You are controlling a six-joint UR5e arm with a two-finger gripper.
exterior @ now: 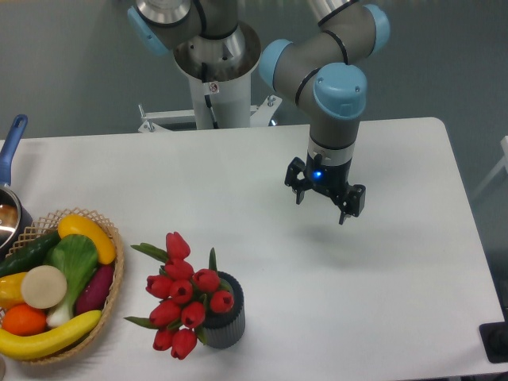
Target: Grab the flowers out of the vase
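The flowers (184, 295), a bunch of glossy red tulip buds with narrow green leaves, stand in the vase (226, 321), a short dark grey ribbed cylinder near the table's front edge, left of centre. The buds lean out to the left over the vase's rim. My gripper (324, 205) hangs above the middle of the table, up and to the right of the flowers and well apart from them. Its fingers point down, spread apart, with nothing between them.
A round wicker basket (111, 305) of plastic fruit and vegetables sits at the front left, close to the flowers. A pot with a blue handle (11, 143) is at the left edge. The robot's base (214, 79) stands behind the table. A dark object (496, 341) is at the front right corner.
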